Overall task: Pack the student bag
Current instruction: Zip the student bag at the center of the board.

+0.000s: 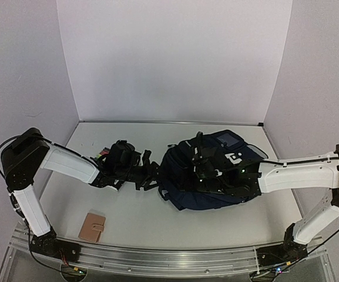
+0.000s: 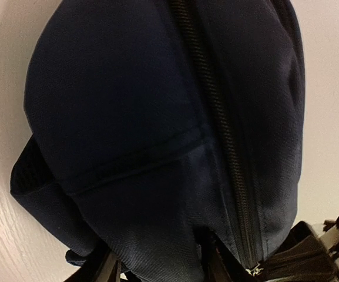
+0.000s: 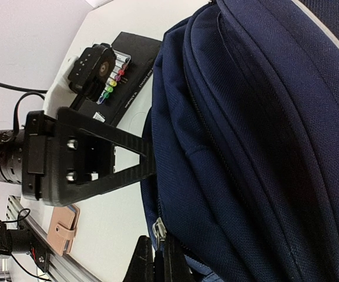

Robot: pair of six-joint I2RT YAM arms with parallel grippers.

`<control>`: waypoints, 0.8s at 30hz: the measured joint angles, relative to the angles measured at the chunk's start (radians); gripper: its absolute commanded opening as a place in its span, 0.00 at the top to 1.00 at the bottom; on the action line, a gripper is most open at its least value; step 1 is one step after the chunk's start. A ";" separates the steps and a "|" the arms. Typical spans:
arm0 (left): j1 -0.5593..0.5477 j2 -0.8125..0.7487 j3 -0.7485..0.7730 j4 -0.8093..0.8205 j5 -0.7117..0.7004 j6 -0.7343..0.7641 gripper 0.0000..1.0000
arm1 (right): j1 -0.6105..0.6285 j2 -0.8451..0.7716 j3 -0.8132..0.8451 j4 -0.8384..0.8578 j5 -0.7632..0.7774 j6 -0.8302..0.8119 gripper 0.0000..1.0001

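One end of the student bag (image 1: 178, 176) sits inside the left claw (image 1: 153, 175), grip unclear; right claw (image 3: 157, 264) closed at its zipper (image 3: 157, 228).

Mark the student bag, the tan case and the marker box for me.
student bag (image 1: 178, 176), top external view, left side panel of the navy fabric.
tan case (image 1: 92, 227), top external view, middle of its face.
marker box (image 3: 135, 64), right wrist view, black surface beside the coloured markers.
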 measured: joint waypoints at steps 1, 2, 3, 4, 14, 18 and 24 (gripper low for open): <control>0.000 0.008 0.002 0.005 0.002 -0.005 0.78 | 0.000 0.000 -0.004 0.003 0.001 0.003 1.00; 0.001 0.013 0.003 0.008 0.000 -0.015 0.85 | 0.001 0.000 -0.010 0.006 0.002 0.006 1.00; 0.001 0.016 0.004 0.009 -0.004 -0.018 0.91 | 0.003 0.000 -0.017 0.011 0.003 0.010 1.00; 0.001 0.019 0.005 0.008 -0.007 -0.019 0.96 | 0.006 0.000 -0.025 0.016 0.005 0.015 1.00; 0.033 0.028 0.009 -0.002 0.000 -0.041 1.00 | 0.071 0.000 -0.097 0.052 0.081 0.095 1.00; 0.082 0.021 0.005 -0.010 0.024 -0.040 1.00 | 0.093 0.000 -0.107 0.049 0.116 0.128 1.00; 0.173 -0.036 0.004 -0.100 0.027 0.005 1.00 | 0.140 -0.016 -0.133 0.024 0.143 0.191 1.00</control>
